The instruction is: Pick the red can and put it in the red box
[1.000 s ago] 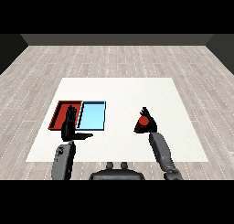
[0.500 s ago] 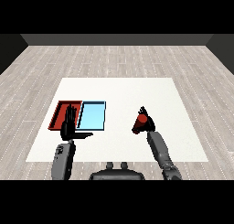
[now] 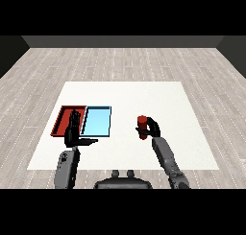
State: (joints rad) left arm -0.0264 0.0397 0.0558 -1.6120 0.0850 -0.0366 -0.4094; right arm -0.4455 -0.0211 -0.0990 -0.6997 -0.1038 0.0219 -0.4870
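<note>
The red can stands upright over the white table, right of the trays, with my right hand curled round its right side. The red tray lies at the left, touching the light blue tray on its right. My left hand is raised with straight fingers, thumb out to the right, in front of the red tray's near right corner, and it holds nothing.
The white table stretches behind and to the right of the trays. Grey wooden floor surrounds it. My right forearm runs from the lower right up to the can.
My right hand has carried the red can leftward, toward the trays. The left hand has stayed in place.
</note>
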